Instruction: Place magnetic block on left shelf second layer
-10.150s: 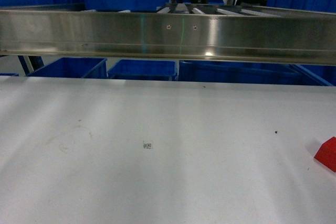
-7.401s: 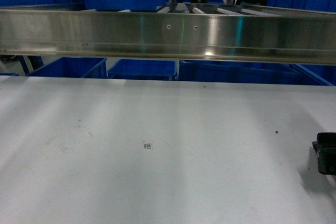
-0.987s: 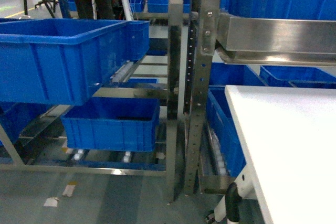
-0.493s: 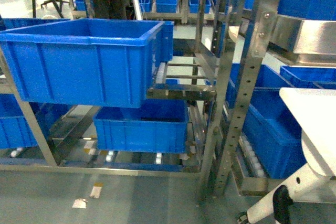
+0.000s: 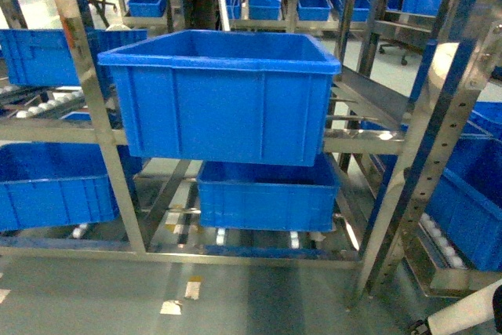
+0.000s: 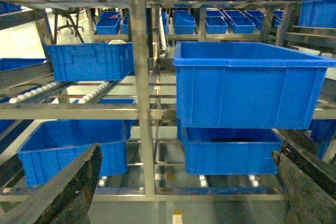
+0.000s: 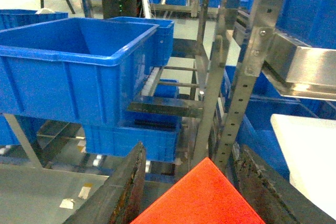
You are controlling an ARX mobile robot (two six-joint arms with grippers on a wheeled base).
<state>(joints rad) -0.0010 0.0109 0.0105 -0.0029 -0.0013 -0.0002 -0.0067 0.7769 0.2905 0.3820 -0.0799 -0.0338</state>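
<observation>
The magnetic block (image 7: 202, 198) is a red piece with a pointed tip, seen only in the right wrist view. My right gripper (image 7: 190, 156) is shut on it, a dark finger on each side. In front of me stands the steel shelf (image 5: 94, 115). A large blue bin (image 5: 223, 100) sits on its second layer, and a smaller blue bin (image 5: 267, 194) sits on the layer below. My left gripper (image 6: 186, 153) is open with nothing in it and faces the same shelf (image 6: 140, 93). Neither gripper shows in the head view.
More blue bins (image 5: 47, 182) fill the bay to the left and the racks behind. A perforated steel upright (image 5: 423, 170) rises at the right. The white table (image 7: 310, 150) lies to the right of the block. The floor below is grey with tape marks (image 5: 192, 288).
The head view has swung left from the white table to the shelf. The large blue bin has moved from the left toward the middle of the view. The table has left the head view.
</observation>
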